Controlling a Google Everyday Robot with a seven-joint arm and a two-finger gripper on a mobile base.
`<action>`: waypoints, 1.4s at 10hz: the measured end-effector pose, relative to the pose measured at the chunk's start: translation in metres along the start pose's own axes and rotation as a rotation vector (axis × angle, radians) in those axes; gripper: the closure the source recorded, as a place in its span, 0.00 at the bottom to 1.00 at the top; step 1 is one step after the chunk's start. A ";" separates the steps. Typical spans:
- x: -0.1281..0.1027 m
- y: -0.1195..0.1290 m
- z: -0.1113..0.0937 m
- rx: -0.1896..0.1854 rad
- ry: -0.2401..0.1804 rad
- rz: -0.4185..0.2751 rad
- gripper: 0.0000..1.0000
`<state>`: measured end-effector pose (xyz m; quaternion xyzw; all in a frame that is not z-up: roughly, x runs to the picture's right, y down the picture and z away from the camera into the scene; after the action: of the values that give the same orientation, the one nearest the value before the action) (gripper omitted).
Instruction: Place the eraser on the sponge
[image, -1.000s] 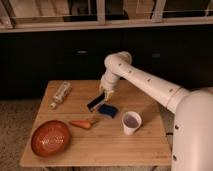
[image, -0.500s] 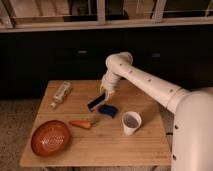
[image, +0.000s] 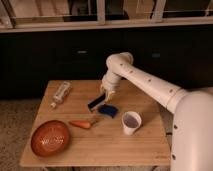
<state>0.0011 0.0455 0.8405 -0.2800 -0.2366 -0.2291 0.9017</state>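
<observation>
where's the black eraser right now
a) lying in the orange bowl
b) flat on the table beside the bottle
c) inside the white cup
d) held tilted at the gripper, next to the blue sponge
d: the eraser hangs tilted from the gripper, just to the left of the sponge and not yet on it, well away from the bowl, cup and bottle.

Nothing can be read here: no lettering, brand, number or sign shows on the bottle (image: 60, 93) near the left edge of the worktop (image: 115, 147), on the white cup (image: 131, 122) or on the arm (image: 150, 85). The gripper (image: 106, 96) hangs over the worktop's middle, clasping the tilted eraser (image: 95, 103).
</observation>
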 end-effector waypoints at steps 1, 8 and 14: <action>0.000 0.000 0.001 -0.001 -0.002 0.002 0.99; 0.003 0.002 0.004 -0.012 -0.019 0.027 0.99; 0.007 0.003 0.006 -0.025 -0.030 0.055 0.99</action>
<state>0.0068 0.0495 0.8474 -0.3010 -0.2392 -0.2029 0.9006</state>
